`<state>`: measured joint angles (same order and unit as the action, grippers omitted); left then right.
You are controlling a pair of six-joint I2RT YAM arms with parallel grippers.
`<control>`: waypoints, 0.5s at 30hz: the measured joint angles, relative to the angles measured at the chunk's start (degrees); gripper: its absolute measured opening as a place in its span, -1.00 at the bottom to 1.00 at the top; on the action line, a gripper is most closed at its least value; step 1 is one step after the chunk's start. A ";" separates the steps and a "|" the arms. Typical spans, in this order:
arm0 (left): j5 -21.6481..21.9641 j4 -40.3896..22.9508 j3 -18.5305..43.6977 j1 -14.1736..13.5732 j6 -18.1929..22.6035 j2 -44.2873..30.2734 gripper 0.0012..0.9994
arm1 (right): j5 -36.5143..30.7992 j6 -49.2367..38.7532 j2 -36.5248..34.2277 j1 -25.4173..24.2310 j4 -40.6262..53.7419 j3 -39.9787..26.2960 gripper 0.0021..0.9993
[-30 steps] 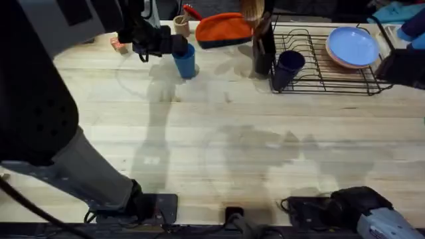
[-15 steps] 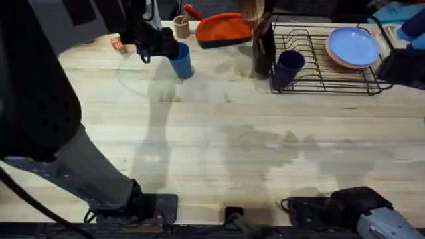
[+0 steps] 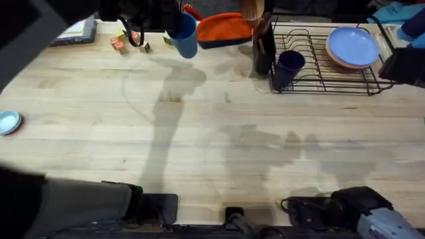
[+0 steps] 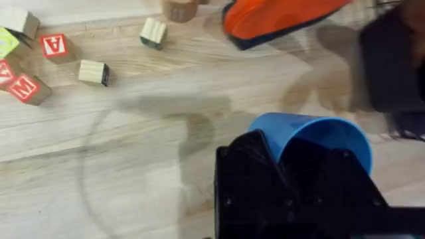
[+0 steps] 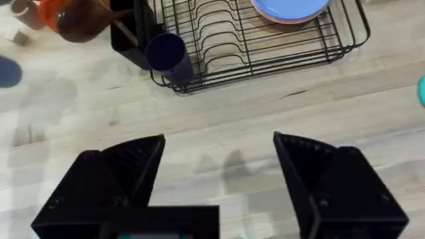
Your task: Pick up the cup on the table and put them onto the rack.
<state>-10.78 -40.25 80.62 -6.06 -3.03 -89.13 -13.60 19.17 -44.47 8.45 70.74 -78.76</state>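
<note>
One of two plastic tumblers is aloft as we look down on the pale wooden table (image 3: 219, 153): the bright blue handleless cup (image 3: 184, 34) hangs off the boards at the far left-centre, the left gripper (image 4: 302, 156) pinching its wall, one black finger outside the rim and the other apparently inside. From the left wrist we see the cup's open mouth tilted toward us and to the right, with lettered wooden blocks (image 4: 53, 46) scattered on the table below and well apart from it.

We find the dark navy-purple tumbler (image 3: 287, 68) at the near left corner of the large black wire dish rack (image 3: 329, 70), beside a black utensil holder (image 3: 263, 50); we cannot tell for certain whether it sits inside the wire frame or just against it, though from the right wrist it (image 5: 167, 56) seems to lean on the corner wires. Blue plates (image 3: 352, 45) occupy the rack's far right end.

The right gripper (image 5: 219, 166) hovers over bare table short of the rack, its fingers spread wide and holding nothing.

We judge the job roughly half done: the blue cup is lifted but has a short stretch of the table to cross before it reaches the rack, and the navy cup may need seating.
</note>
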 joint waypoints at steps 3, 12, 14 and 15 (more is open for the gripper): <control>0.30 -3.16 0.11 -1.59 0.00 3.61 -0.91 | -0.28 -0.01 0.00 0.00 0.00 0.00 0.99; 0.55 -9.63 0.11 -9.39 0.02 10.06 -0.92 | -0.35 -0.01 0.00 0.00 0.00 0.00 0.99; 0.70 -10.14 0.33 -11.47 0.04 10.86 -0.92 | -0.35 -0.01 0.00 0.00 0.00 0.00 0.99; 2.16 -11.44 2.41 -15.80 0.05 10.89 -0.92 | -0.35 -0.01 0.00 0.00 0.00 0.00 0.99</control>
<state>-8.62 -51.68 83.03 -21.85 -2.98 -78.24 -13.96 19.16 -44.47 8.45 70.74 -78.76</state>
